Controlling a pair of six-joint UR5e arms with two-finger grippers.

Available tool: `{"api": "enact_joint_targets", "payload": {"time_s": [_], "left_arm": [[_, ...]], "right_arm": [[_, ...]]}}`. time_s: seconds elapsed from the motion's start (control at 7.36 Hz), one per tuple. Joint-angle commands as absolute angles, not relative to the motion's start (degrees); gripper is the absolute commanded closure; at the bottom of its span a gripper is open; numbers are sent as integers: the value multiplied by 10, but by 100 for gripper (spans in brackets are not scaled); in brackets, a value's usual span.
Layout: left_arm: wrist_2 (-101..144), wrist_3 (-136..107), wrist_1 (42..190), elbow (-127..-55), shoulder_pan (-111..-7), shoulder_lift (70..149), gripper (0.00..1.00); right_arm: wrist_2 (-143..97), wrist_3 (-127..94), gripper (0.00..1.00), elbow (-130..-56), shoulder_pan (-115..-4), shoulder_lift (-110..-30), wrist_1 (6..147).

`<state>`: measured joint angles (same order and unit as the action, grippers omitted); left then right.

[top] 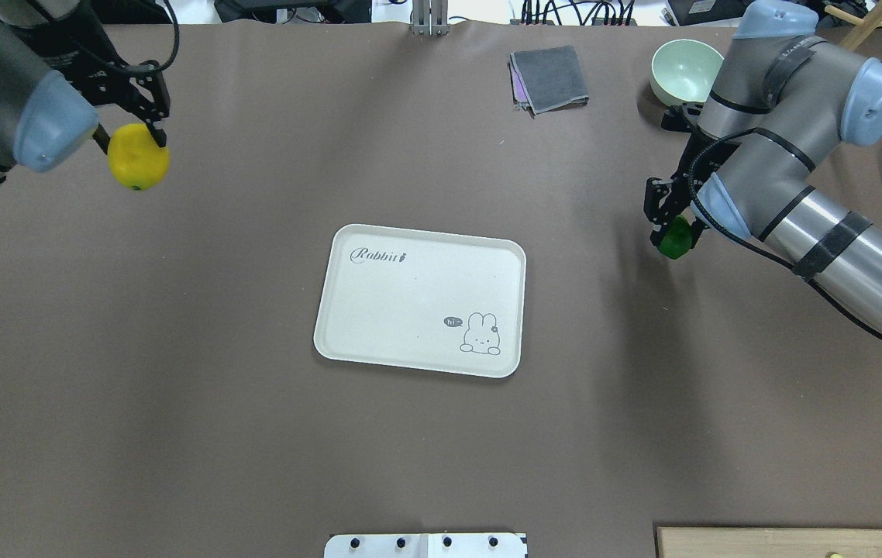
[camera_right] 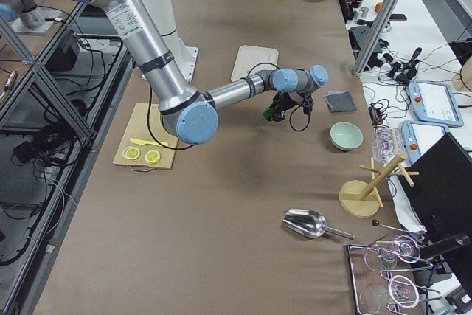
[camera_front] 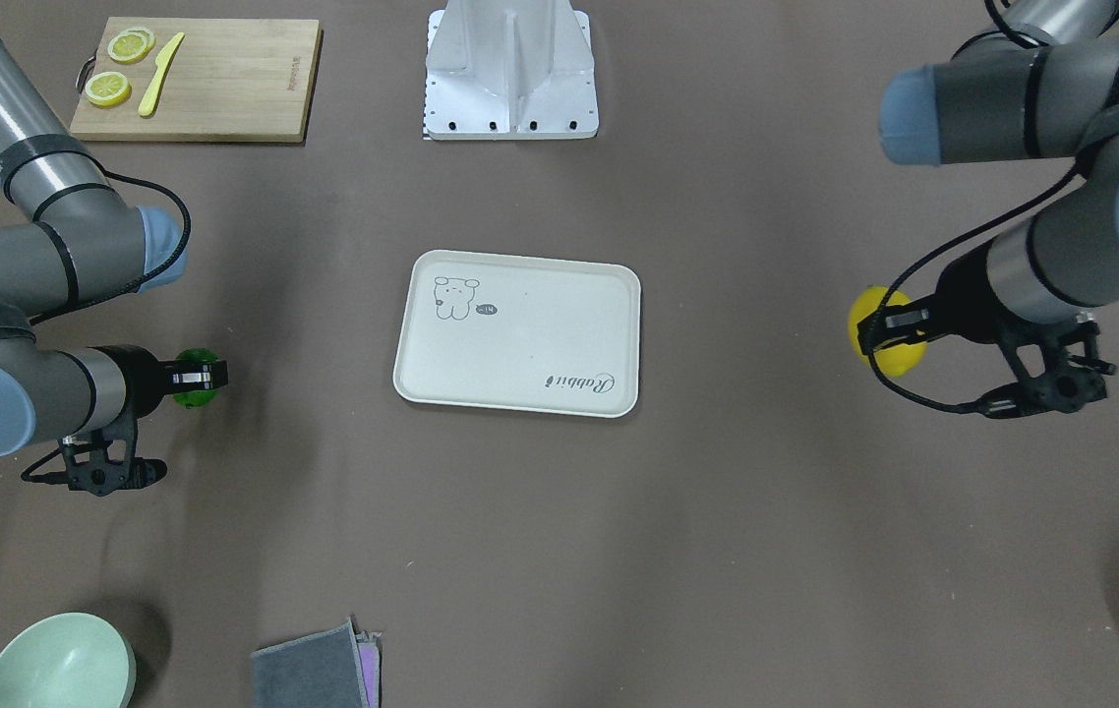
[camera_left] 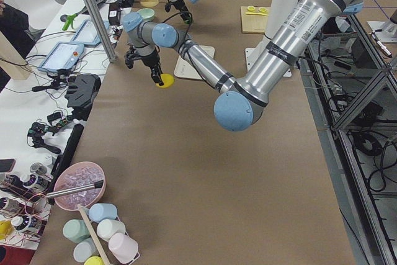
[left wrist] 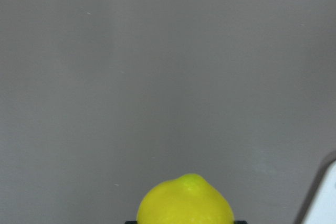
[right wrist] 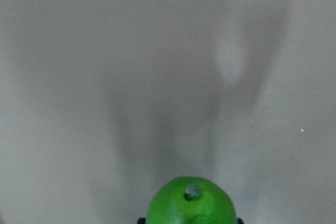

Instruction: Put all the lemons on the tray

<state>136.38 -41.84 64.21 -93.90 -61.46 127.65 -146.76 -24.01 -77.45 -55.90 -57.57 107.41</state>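
The yellow lemon (top: 139,159) is clamped in the left claw (top: 133,142), out on the robot's left and well apart from the tray (top: 418,310). In the left wrist view its nubbed tip points out sideways, so its long axis runs across the claw's reach. It is bright yellow, going greenish at the tip. The green lemon (top: 674,240) is gripped by the right claw (top: 667,231), well off the tray's other side. It is glossy and lime-like, with its small grey stem scar facing forward. The wrist views cut off the lower part of both fruits, and from across the table the claws cover their middles. Neither fruit touches the table (top: 177,434).
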Motion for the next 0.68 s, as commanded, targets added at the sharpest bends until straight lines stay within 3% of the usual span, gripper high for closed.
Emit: {"api": "enact_joint_targets", "payload": {"time_s": [0.0, 0.54], "left_arm": [[1337, -547, 657, -943, -550, 1316, 100], [1272, -820, 785, -947, -455, 1317, 100]], "right_arm": [[-1473, -239, 85, -809, -570, -567, 1071], [-1483, -226, 85, -810, -572, -553, 1010]]}}
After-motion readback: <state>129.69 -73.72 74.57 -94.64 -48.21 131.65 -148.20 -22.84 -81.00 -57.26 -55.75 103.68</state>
